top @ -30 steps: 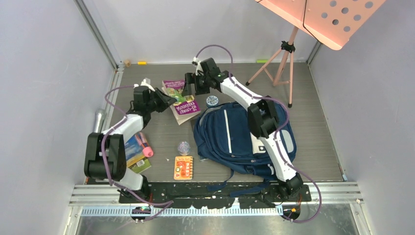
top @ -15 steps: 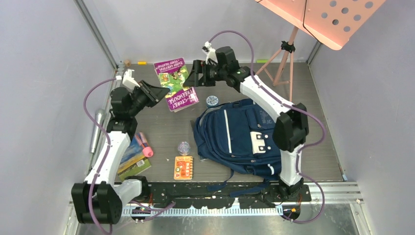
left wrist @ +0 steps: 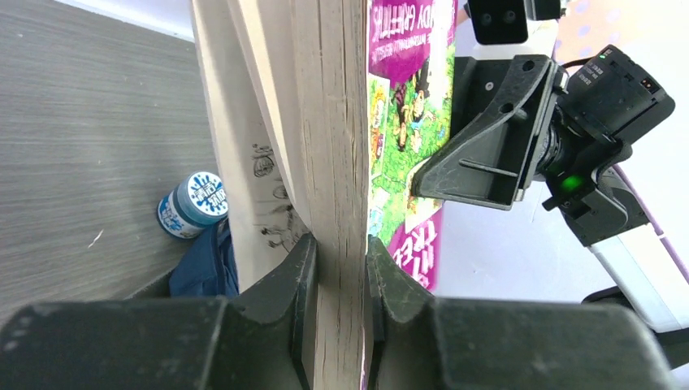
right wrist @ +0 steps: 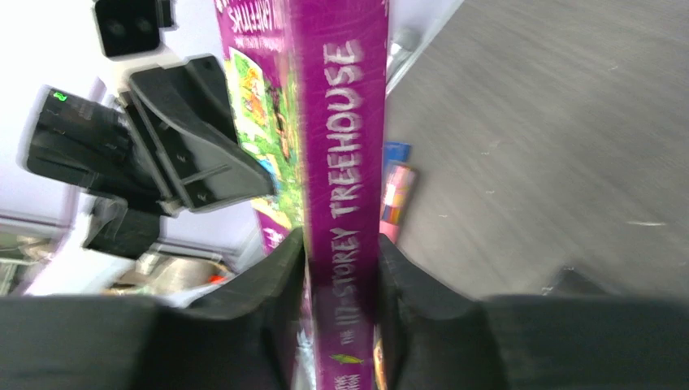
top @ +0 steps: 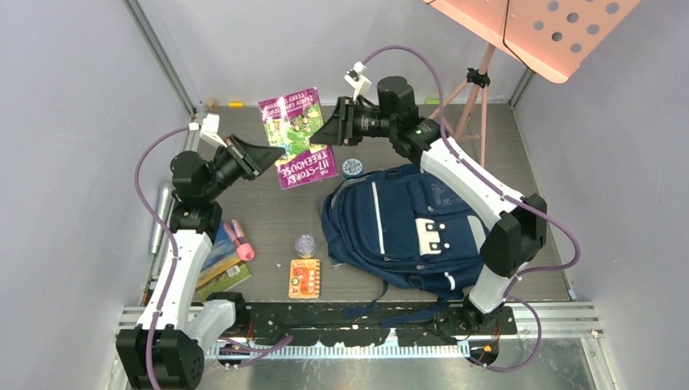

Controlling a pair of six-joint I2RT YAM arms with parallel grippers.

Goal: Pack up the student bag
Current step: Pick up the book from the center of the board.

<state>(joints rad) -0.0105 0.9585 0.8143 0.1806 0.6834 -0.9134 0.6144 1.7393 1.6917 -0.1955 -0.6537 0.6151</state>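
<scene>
A purple paperback, "117-Storey Treehouse" [top: 296,134], hangs in the air over the back left of the table, caught between both grippers. My left gripper [top: 272,158] is shut on its page edge [left wrist: 337,162], one pad on the front cover and the other in between the pages. From the opposite side my right gripper [top: 319,136] is shut on the purple spine [right wrist: 345,122]. The student bag [top: 406,227], navy blue with pale stripes and a white patch, lies flat on the table to the right of the book and below it. Its straps trail toward the near edge.
A blue-and-white round tub [top: 352,167] sits just behind the bag. On the left lie another book [top: 221,258] and a pink marker [top: 241,242]. A small clear round item [top: 305,244] and an orange card pack [top: 305,278] lie by the bag. A pink music stand [top: 479,81] stands back right.
Both arms have risen and carried the purple book up and toward the back wall. The right gripper, wide open earlier, has shut on the book's spine.
</scene>
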